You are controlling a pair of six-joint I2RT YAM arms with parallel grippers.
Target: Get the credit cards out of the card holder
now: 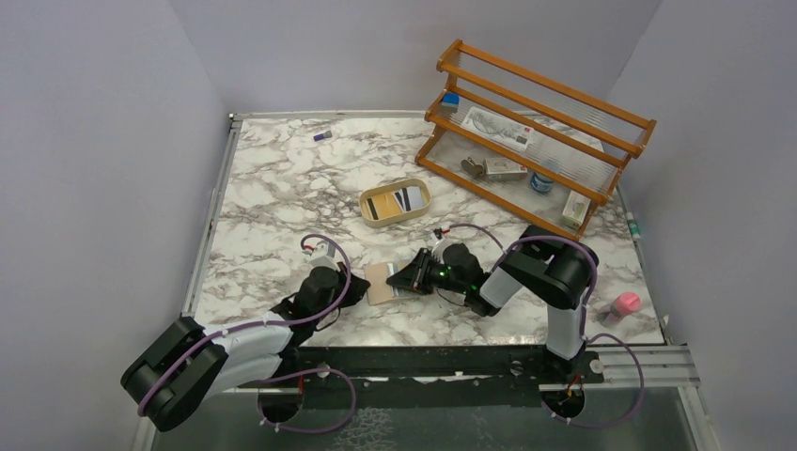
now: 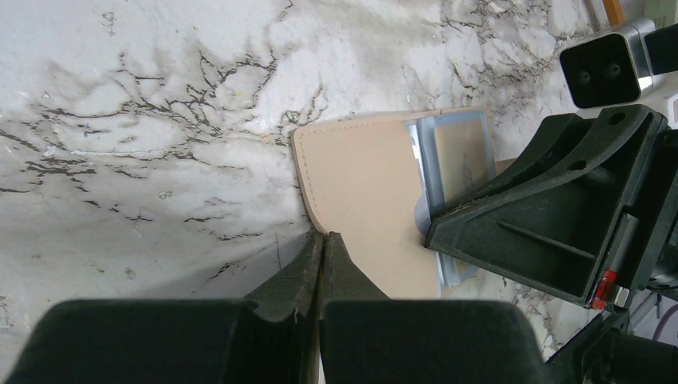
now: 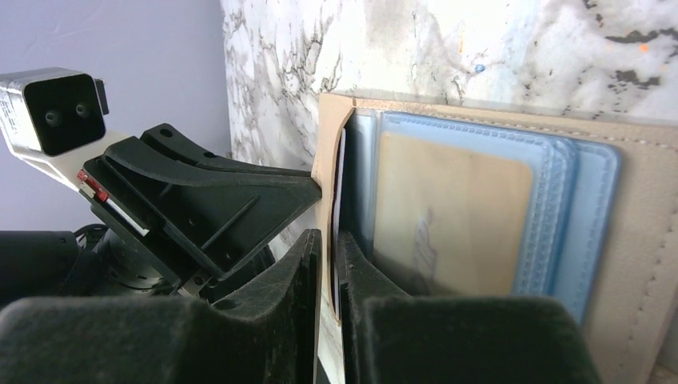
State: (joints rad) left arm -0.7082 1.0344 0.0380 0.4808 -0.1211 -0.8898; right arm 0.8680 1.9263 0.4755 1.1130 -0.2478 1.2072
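Note:
The beige card holder [image 1: 378, 285] [image 2: 360, 192] lies opened on the marble between my two grippers. Pale blue clear sleeves [image 3: 560, 216] sit inside it, and a tan card face [image 3: 452, 212] shows through them. My left gripper [image 1: 361, 289] [image 2: 324, 234] is shut, its tips resting on the holder's near rounded edge. My right gripper [image 1: 395, 280] [image 3: 328, 234] is closed to a thin slit on an upright beige leaf of the holder. A thin whitish card edge [image 3: 339, 184] stands beside that leaf. Whether the card itself is pinched does not show.
An oval tan tray [image 1: 366, 207] holding flat cards sits behind the holder. A wooden shelf rack [image 1: 536, 132] with small items stands at the back right. A pink object [image 1: 625, 303] lies near the right edge, a small purple item [image 1: 322, 137] at the back.

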